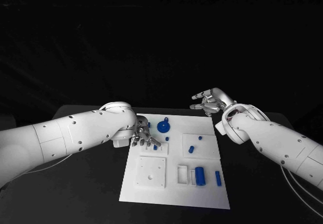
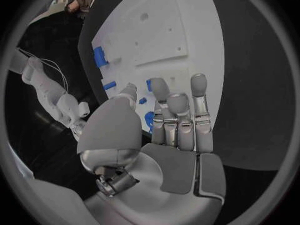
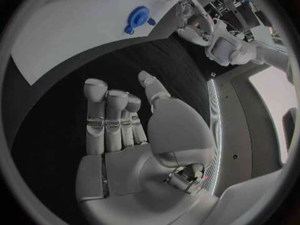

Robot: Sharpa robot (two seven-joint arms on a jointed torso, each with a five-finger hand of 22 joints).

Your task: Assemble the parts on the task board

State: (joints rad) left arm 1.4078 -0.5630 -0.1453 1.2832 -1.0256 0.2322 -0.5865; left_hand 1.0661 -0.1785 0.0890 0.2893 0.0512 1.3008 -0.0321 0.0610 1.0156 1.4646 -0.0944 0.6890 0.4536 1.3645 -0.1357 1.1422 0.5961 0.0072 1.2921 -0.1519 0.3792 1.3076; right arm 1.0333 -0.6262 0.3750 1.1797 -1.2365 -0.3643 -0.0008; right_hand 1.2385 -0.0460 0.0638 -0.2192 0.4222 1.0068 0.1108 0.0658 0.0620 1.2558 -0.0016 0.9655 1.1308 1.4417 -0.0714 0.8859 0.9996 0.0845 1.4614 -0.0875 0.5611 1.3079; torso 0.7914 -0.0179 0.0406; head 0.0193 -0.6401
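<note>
Head view. The white rectangular task board lies in the middle of the black surface. My left hand hangs over the board's far left corner, fingers pointing down toward a small blue part just beside them; whether a fingertip touches it I cannot tell. A round blue disc-shaped part with a short stem sits on the board near its far edge, just beside that hand. A blue cylinder lies beside a white slotted block near the board's right edge, with a slim blue bar closer to that edge. My right hand is raised beyond the board's far right corner, fingers loosely curled and apart, holding nothing.

Left wrist view. My left hand shows its fingers extended side by side, thumb apart, nothing grasped. The task board lies beyond the fingertips, with small blue parts on it.

Right wrist view. My right hand is spread above the black surface, empty. The task board and the round blue disc-shaped part lie well apart from it.
</note>
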